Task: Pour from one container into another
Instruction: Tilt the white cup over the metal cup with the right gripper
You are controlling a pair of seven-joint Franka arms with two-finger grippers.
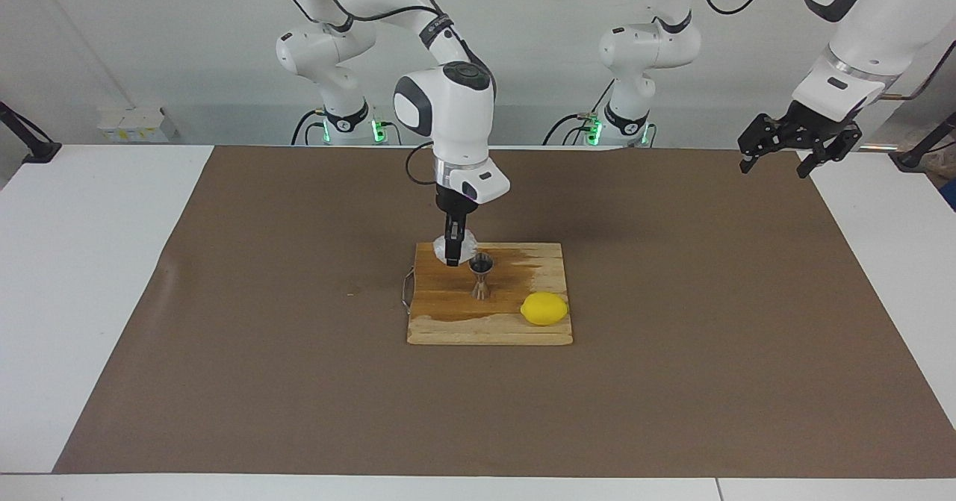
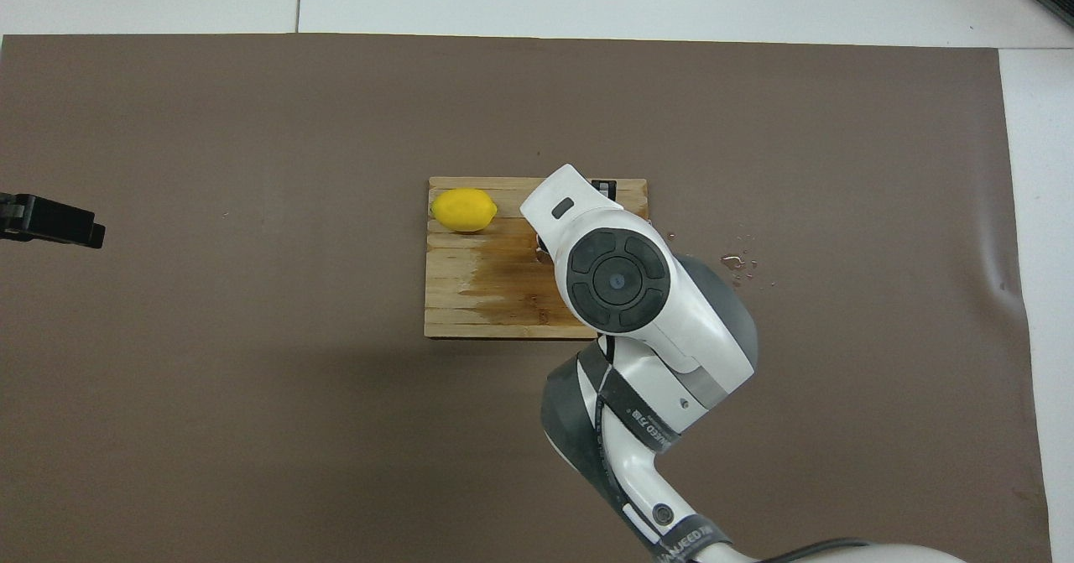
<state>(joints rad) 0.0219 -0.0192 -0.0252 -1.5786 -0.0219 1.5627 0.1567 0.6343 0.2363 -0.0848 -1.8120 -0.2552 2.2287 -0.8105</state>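
Right hand (image 1: pixel 452 259) grips the plastic cup (image 1: pixel 464 246) beside the upright jigger (image 1: pixel 481 277); left hand (image 1: pixel 777 159) waits spread.

The only lettering that shows is white print on a dark band (image 2: pixel 631 410) wrapped around the right arm's link in the overhead view, and more of the same near the bottom edge on a second band (image 2: pixel 695 538). Neither line can be made out with certainty. No readable label, number or sign appears anywhere else.
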